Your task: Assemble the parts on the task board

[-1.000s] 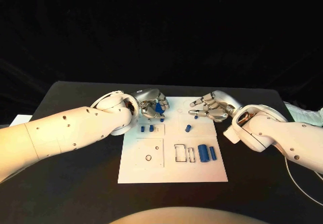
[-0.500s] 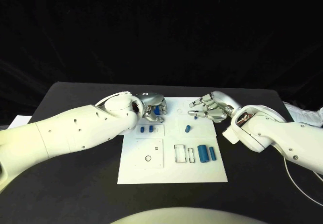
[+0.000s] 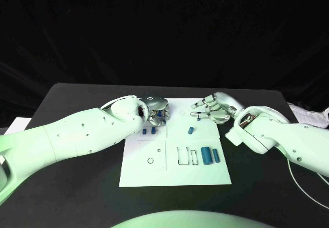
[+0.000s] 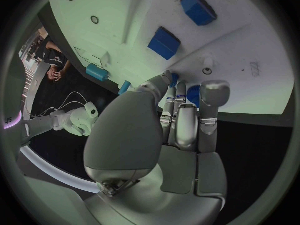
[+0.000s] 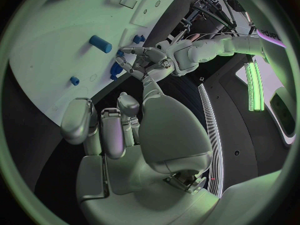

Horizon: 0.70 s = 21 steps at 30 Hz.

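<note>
So the board [image 3: 175,175] sits mid-desk [image 3: 75,190], long side running away from the robot, with bare black desk all round it, widest at the left and right. The near half of the board is mostly free too, just outlines, holes and two cylinders there.

Left hand [image 3: 156,112] is over the board's far left corner, fingers [image 4: 211,97] curled round a small blue part [image 4: 193,93]. From the wrist view it's pinched at the fingertips, just above the white surface near a little hole. Can't tell which way that part points, too much of it is hidden.

Right hand [image 3: 212,109] hovers over the far right corner, fingers [image 5: 78,120] loosely bent and apart, nothing in them.

Parts lying around:
- two short blocks [image 3: 149,130] side by side just near of the left hand, close to the board's left edge, both standing lengthwise along the board
- one small peg [image 3: 190,129] about mid-board, long axis also running near-to-far, slightly tilted
- two cylinders [image 3: 209,155] by the right edge, lying parallel and just beside each other, long axes along the board, next to a rectangular outline [image 3: 185,156]

The gap between the two hands, over the far middle of the board, is open.
</note>
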Available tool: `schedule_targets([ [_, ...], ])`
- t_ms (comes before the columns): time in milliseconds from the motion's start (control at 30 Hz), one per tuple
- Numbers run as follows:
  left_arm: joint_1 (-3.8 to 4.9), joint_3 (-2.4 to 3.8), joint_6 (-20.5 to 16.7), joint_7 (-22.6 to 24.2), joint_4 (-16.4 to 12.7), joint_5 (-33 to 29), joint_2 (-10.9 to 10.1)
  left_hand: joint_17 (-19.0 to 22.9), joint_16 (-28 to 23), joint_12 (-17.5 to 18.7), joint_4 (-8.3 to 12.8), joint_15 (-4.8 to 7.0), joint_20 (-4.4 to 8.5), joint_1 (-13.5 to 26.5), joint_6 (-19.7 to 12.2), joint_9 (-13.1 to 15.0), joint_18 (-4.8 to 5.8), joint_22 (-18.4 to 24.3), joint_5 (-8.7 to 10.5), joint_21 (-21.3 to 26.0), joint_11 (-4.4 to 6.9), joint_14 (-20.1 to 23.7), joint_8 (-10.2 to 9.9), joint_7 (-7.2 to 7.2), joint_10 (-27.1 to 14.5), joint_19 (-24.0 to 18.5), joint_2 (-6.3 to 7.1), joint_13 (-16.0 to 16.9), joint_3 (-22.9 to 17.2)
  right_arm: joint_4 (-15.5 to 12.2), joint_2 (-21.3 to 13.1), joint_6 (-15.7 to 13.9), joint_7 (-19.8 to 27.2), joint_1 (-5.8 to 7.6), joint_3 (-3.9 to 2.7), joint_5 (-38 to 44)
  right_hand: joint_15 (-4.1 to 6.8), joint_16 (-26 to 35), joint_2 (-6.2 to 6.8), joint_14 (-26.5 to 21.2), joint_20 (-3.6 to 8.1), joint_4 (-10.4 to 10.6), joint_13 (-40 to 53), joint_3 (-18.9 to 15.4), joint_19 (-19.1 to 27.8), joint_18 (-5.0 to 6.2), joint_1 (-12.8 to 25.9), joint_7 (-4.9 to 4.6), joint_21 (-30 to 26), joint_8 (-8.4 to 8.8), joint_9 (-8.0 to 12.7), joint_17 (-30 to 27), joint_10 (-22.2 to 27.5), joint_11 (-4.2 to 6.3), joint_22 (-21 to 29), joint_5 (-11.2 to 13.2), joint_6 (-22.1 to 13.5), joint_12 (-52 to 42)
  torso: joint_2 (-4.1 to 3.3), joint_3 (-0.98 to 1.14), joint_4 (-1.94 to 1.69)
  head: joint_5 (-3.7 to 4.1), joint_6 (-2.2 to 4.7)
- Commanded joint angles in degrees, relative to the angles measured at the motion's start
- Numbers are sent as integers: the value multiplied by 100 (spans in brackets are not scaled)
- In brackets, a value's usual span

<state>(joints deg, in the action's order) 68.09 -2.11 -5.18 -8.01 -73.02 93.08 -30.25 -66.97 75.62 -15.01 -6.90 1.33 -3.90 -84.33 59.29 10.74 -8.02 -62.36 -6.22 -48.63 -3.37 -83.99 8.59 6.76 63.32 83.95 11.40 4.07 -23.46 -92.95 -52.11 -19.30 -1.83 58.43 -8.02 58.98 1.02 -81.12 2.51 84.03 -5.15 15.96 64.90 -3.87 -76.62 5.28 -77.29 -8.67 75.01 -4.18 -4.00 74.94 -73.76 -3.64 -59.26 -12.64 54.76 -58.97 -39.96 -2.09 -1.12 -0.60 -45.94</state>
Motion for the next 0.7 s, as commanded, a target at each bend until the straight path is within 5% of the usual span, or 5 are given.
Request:
schedule_targets([
  [33,-17,2,104,5,35,89,43,12,-13,33,1,37,20,26,56,-13,106,-37,7,-63,4,-205,-33,-5,60,189,-45,-10,-45,0,9,83,66,-6,0,14,-16,17,-30,301,3,-9,-1,-34,52,59,40,1,-30,14,-2,116,51,3,5,-21,2,11,1,2,3,7,-5],
  [700,-41,2,369,-284,113,266,90,91,27,211,356,59,46,-113,309,-132,163,-351,28,-442,27,-198,-112,14,425,204,-199,13,-543,2,11,91,66,-6,0,14,-16,18,-35,301,3,-10,0,-35,52,60,38,1,-31,14,-2,116,51,3,6,-24,2,9,7,5,-4,21,-25],
])
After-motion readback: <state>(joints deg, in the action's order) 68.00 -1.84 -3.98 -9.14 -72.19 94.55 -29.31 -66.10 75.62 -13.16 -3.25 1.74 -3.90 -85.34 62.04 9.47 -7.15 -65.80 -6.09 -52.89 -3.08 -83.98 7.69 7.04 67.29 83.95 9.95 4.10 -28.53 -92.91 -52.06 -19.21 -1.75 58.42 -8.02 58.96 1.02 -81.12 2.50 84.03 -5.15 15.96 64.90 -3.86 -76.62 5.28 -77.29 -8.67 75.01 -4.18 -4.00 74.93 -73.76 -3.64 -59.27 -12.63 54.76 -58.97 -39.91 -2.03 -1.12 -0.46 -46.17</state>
